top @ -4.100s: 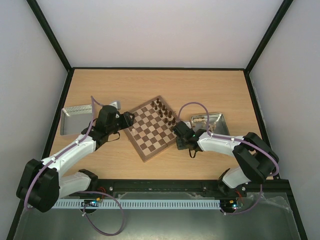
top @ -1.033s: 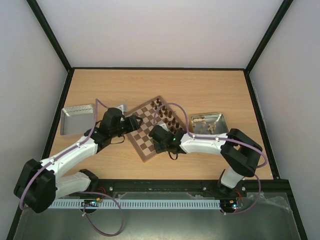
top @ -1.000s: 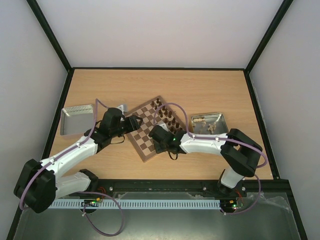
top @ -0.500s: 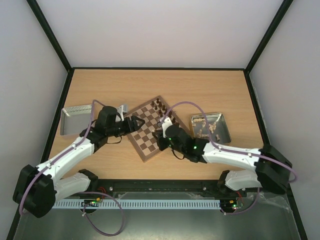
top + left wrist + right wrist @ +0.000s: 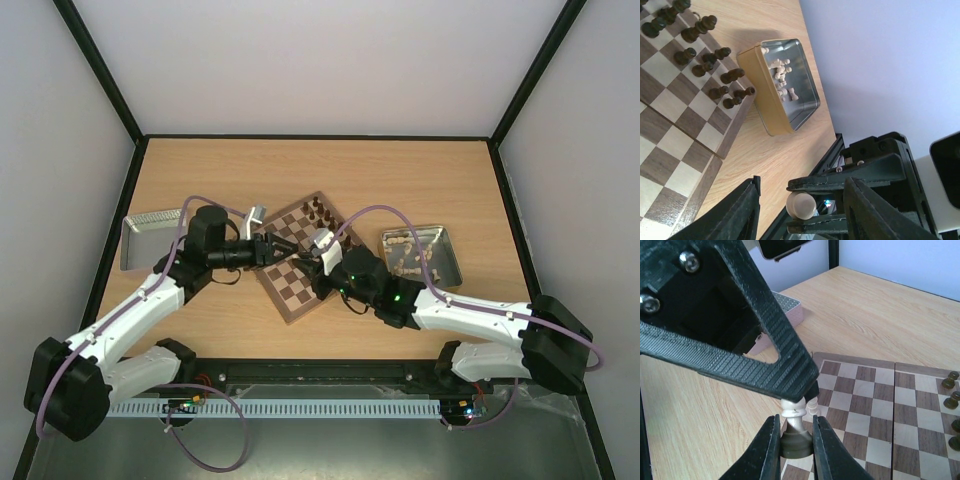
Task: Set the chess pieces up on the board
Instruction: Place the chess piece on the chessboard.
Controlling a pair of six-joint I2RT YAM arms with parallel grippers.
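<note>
My right gripper (image 5: 796, 425) is shut on the base of a cream chess piece (image 5: 796, 410) and holds it above the board (image 5: 880, 405). My left gripper (image 5: 802, 192) is open, with its fingers (image 5: 735, 210) well apart on either side of that piece (image 5: 801, 205). One left finger (image 5: 745, 340) hangs right over the piece's head. In the top view the two grippers meet over the board (image 5: 290, 285), left (image 5: 288, 250) and right (image 5: 312, 262). Another cream piece (image 5: 811, 404) stands on the board behind it.
Dark chessmen (image 5: 325, 222) stand in rows along the board's far right side. A metal tin (image 5: 445, 262) with several cream pieces (image 5: 782, 82) sits right of the board. An empty ribbed tray (image 5: 145, 240) lies at the left.
Both grippers have closed in on each other over the board; the left moved a little right and the right moved left with the cream piece, which now sits between the left fingers.
</note>
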